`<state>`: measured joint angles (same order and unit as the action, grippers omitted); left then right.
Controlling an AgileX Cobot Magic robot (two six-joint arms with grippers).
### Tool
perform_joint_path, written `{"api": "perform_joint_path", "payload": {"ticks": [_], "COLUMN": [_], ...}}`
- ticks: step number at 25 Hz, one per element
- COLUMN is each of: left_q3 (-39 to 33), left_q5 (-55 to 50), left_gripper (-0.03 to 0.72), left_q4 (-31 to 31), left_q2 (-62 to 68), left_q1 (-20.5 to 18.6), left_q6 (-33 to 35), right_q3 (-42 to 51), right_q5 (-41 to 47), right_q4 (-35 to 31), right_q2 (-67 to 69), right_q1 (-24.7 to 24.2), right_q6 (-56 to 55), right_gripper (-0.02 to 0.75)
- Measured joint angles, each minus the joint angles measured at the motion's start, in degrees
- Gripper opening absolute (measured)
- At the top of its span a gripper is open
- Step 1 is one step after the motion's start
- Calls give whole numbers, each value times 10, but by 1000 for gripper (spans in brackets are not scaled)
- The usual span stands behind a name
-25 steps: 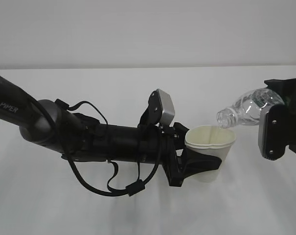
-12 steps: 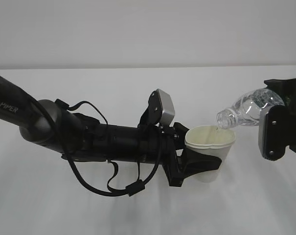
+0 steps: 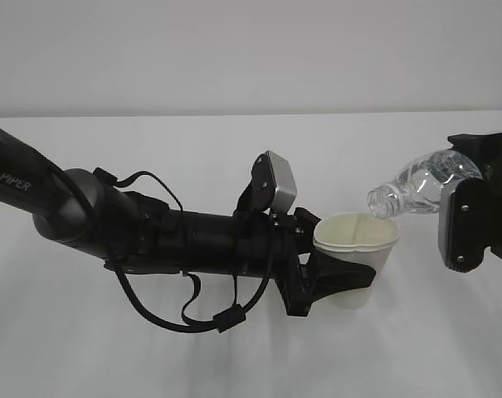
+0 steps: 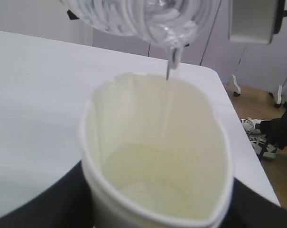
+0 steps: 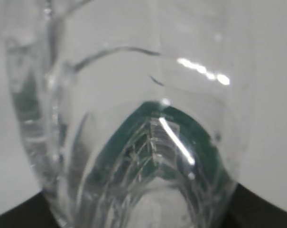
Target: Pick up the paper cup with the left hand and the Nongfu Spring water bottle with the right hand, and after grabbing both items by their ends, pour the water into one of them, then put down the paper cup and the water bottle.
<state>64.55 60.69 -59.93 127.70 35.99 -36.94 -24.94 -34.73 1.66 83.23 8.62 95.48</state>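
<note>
My left gripper (image 3: 333, 282) is shut on the paper cup (image 3: 356, 257), squeezing its rim (image 4: 152, 156) into a pinched oval, and holds it just above the white table (image 3: 234, 166). My right gripper (image 3: 470, 207) is shut on the Nongfu Spring water bottle (image 3: 421, 184), tilted mouth-down to the left. The capless neck (image 3: 382, 201) hangs just over the cup's right rim. A thin stream of water (image 4: 171, 66) falls from the bottle (image 4: 148, 19) into the cup, where a shallow pool lies. The right wrist view is filled by the clear bottle (image 5: 134, 118) with its green label.
The white table's right edge (image 4: 233, 118) shows in the left wrist view, with floor, shoes and a wheeled stand base beyond it. A loose black cable (image 3: 192, 307) hangs under the left arm. A plain pale wall stands behind.
</note>
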Motion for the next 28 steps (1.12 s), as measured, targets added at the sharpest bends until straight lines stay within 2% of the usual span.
{"api": "perform_joint_path", "payload": {"ticks": [28], "left_q3": [0], "left_q5": [0], "left_gripper": [417], "left_q4": [0], "left_q2": [0], "left_q1": [0], "left_q6": [0], "right_q3": [0], "right_q5": [0], "right_q4": [0], "right_q2": [0], "right_q1": [0], "right_q6": [0], "right_gripper": [403]}}
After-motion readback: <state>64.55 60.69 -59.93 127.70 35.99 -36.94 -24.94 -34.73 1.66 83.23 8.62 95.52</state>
